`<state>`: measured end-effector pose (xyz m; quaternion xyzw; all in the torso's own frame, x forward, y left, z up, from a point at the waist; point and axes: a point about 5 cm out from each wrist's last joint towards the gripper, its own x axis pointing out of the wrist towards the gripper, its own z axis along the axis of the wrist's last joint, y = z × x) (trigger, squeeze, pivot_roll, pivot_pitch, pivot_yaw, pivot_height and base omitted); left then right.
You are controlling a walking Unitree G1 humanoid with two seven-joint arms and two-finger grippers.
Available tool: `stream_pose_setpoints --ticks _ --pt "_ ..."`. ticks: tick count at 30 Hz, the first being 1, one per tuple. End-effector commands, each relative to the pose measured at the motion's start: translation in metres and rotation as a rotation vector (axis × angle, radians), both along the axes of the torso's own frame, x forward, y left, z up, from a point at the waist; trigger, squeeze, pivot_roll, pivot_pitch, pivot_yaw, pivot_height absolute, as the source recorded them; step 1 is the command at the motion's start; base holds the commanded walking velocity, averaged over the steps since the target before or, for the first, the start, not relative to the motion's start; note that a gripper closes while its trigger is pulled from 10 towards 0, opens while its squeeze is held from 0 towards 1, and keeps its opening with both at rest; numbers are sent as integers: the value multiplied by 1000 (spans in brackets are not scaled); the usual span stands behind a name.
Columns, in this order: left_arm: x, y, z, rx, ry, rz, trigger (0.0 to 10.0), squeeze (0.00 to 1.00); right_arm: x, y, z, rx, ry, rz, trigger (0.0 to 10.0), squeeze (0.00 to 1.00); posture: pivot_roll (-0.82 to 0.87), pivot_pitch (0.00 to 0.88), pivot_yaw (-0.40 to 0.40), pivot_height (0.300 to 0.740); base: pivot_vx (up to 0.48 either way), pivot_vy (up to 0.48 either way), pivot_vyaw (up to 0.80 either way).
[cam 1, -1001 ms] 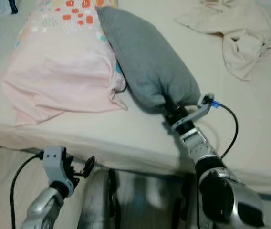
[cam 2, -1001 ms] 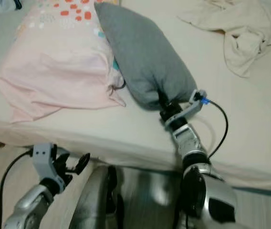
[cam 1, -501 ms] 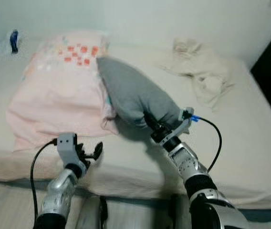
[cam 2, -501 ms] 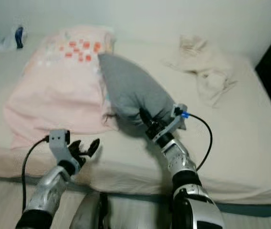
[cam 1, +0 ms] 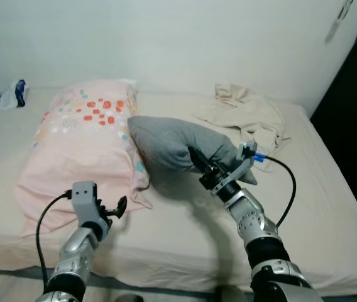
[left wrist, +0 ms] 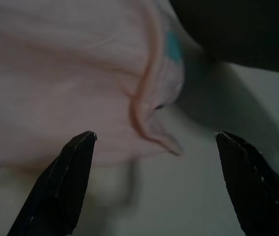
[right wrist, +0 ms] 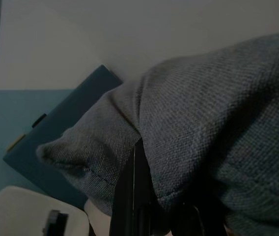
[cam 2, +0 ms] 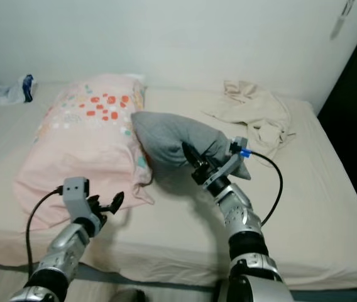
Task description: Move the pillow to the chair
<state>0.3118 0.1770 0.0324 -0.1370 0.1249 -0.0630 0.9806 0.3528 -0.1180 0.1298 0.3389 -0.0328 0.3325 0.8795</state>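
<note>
The right gripper [cam 1: 198,158] has its fingers clamped on an end of the grey pillow [cam 1: 175,143] and holds it raised above the bed [cam 1: 185,220]; the pillow's far end is beside the pink pillow [cam 1: 81,148], though contact cannot be judged. In the right wrist view the grey knit fabric [right wrist: 213,128] bunches around one black finger [right wrist: 132,196]. The left gripper [cam 1: 117,207] hovers low near the pink pillow's front corner, its fingers [left wrist: 63,182] apart with nothing between them. A cream cloth [cam 1: 247,113] lies crumpled farther back on the bed, and a small blue-and-white item [cam 1: 5,94] sits at the far left edge. No writing or labels can be read.
</note>
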Motion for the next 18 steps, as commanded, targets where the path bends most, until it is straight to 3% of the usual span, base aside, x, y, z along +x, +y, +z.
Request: stream_pose_setpoints --ticks 1,6,7,8,9,14,17,18 --pt "-5 0 -9 17 44 4 10000 0 2 5 10 -3 -58 19 0 0 8 0 9 680 0 0 0" --pt "-9 0 -17 22 94 24 10000 0 -3 8 -6 -45 -4 25 0 0 6 0 -4 695 0 0 0" --pt "-16 1 -27 26 144 41 10000 0 -10 11 -23 -87 57 39 0 0 4 0 -7 704 0 0 0" --pt "-16 1 -27 26 144 41 10000 0 -10 11 -23 -87 57 39 0 0 4 0 -7 704 0 0 0" --pt "-27 1 -40 34 210 48 10000 0 -24 13 -55 -179 163 57 0 0 3 0 -20 714 0 0 0" --pt "-36 -1 -50 42 258 49 10000 0 -35 10 -78 -212 255 51 0 0 4 0 -33 733 0 0 0" --pt "-53 -5 -66 47 346 60 10000 0 -59 2 -115 -266 412 59 0 0 6 0 -49 740 0 0 0" --pt "-59 -6 -71 48 373 64 10000 0 -70 3 -126 -326 448 108 0 0 11 0 -58 740 0 0 0"
